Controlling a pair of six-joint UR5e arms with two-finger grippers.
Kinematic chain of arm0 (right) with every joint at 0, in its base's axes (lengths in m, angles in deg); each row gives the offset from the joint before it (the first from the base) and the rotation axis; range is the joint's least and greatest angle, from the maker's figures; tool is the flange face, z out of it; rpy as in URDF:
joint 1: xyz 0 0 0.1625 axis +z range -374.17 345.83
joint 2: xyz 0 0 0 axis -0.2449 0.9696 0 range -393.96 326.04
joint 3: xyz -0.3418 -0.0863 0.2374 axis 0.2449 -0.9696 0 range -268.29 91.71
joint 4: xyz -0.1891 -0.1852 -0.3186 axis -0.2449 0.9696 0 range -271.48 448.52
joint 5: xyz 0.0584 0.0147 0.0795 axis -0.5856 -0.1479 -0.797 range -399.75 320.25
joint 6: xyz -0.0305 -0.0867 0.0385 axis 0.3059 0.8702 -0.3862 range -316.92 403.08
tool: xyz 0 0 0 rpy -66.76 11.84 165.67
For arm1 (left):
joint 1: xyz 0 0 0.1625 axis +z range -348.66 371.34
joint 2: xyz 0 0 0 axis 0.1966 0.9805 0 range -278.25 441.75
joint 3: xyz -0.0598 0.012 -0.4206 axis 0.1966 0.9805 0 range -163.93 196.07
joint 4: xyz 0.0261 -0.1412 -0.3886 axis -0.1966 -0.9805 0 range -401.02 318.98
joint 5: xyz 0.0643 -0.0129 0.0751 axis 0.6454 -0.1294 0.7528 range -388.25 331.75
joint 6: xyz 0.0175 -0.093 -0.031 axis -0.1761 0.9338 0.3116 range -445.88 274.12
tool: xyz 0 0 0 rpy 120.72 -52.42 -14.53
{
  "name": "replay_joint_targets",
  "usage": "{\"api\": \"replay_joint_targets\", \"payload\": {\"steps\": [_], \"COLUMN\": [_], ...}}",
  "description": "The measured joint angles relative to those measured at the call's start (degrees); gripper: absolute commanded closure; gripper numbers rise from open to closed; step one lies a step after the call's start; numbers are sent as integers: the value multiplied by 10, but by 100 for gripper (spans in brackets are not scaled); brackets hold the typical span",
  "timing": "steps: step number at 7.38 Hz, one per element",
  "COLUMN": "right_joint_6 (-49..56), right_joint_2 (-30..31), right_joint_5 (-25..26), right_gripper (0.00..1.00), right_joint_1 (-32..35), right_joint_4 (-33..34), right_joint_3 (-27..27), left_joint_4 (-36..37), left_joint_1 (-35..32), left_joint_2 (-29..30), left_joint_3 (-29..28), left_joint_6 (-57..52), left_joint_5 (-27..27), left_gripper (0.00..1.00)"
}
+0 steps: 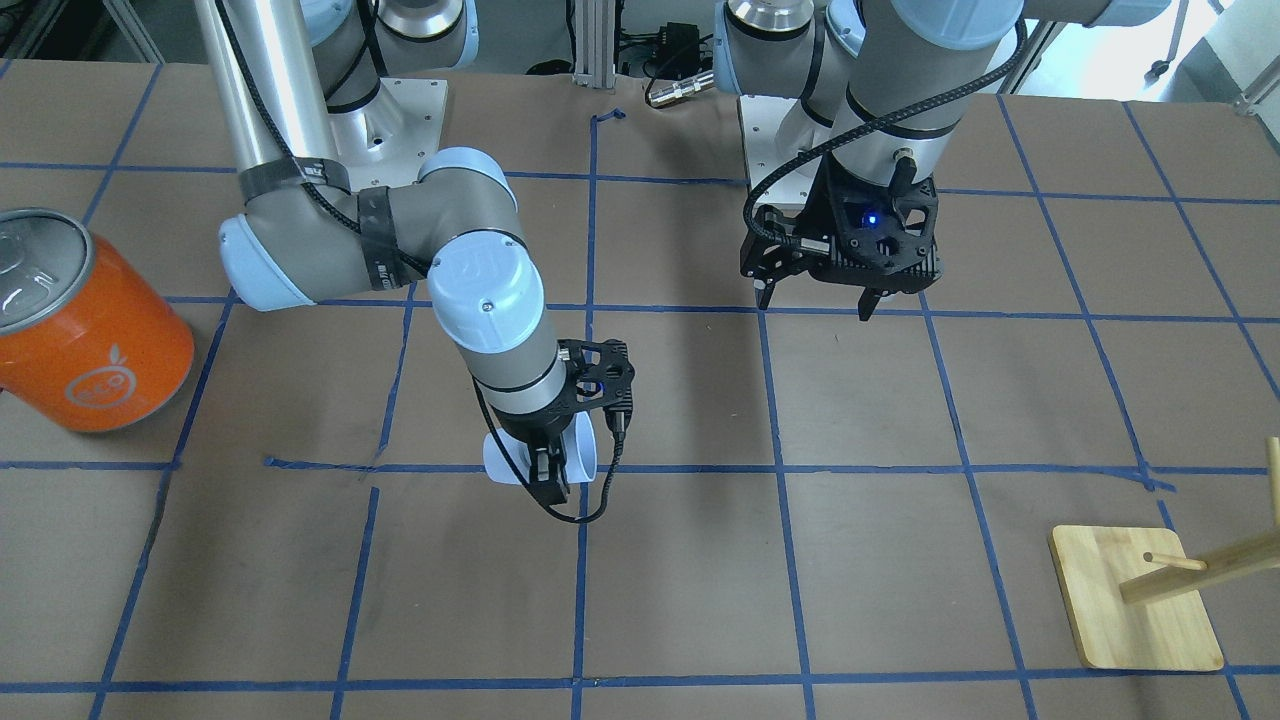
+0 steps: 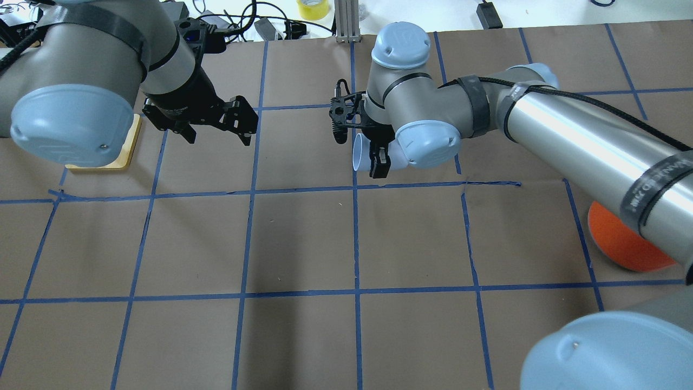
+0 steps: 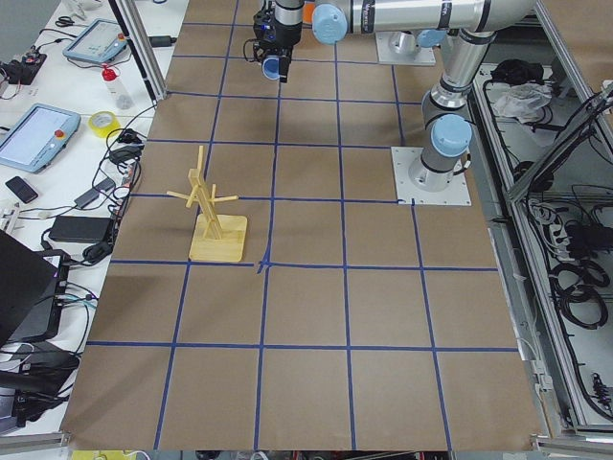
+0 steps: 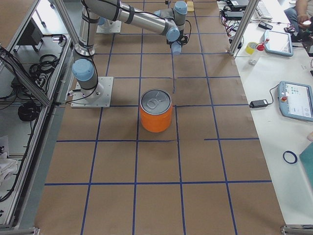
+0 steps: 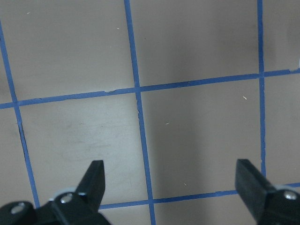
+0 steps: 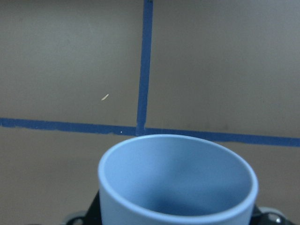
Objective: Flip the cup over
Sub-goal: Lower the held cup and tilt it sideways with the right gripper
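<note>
**A:** What carries everything, seen from the front?

**B:** A brown paper surface (image 1: 900,580), gridded with blue tape (image 1: 900,468). An orange can (image 1: 95,340) stands at one edge, its silver lid shut. It bears a white fruit logo (image 1: 100,385), and the lettering is too small to read. A wooden stand (image 1: 1130,600) sits in the opposite corner.

**A:** And the cup?

**B:** Near the middle, the right hand (image 1: 549,485) is clamped around the pale blue cup (image 1: 497,462). The left hand (image 1: 815,300) hangs well apart from it, fingers spread.

**A:** From overhead?

**B:** The cup lies sideways in the grip, mouth turned toward the left hand.

**A:** The wrist cameras?

**B:** On the left, two fingertips stand wide apart over tape lines. On the right, the cup's rim is close up, and only its smooth blue inside shows.
</note>
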Motion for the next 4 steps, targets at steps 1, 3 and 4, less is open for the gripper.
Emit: {"api": "replay_joint_targets", "payload": {"steps": [1, 3, 4], "right_joint_6": [-17, -48, -64], "right_joint_2": [-18, -35, -42], "right_joint_5": [5, 14, 17], "right_gripper": [100, 100, 100], "right_joint_1": [15, 36, 49], "right_joint_4": [7, -6, -7], "right_joint_3": [-19, -49, -54], "left_joint_4": [0, 0, 0], "left_joint_1": [0, -1, -1], "left_joint_2": [0, -1, -1], "left_joint_3": [0, 3, 4], "left_joint_6": [0, -2, -5], "left_joint_5": [0, 0, 0], "left_gripper": [0, 0, 0]}}
